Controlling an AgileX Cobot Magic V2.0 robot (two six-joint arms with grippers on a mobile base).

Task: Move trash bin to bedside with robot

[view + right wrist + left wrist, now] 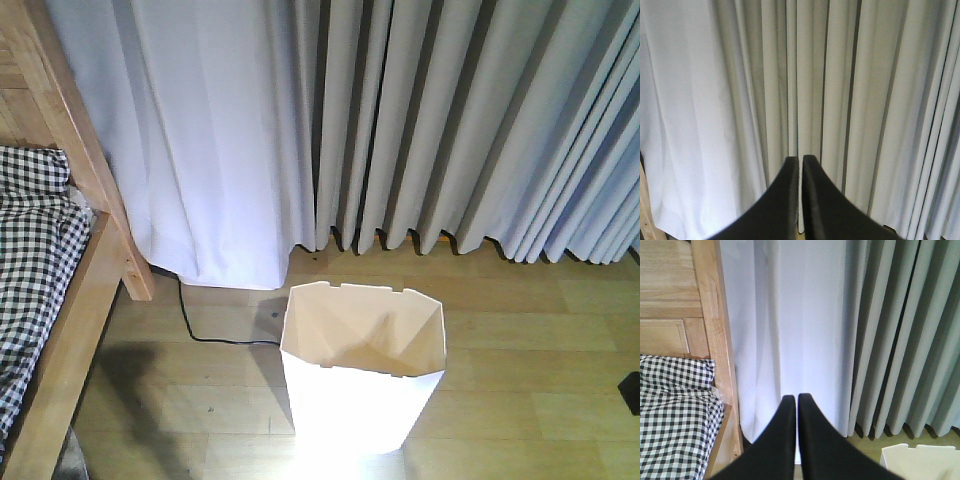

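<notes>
Plastic and thin-walled by the look of it, the trash bin stands upright on the wooden floor, near the curtains and well apart from the bed at left. It is empty, so I judge it light and a little flexible; the wide rim seems the best place to take hold, or its flat side for pushing. A black cable trails beside it. Left hand and right hand both have fingers together, holding nothing.
</notes>
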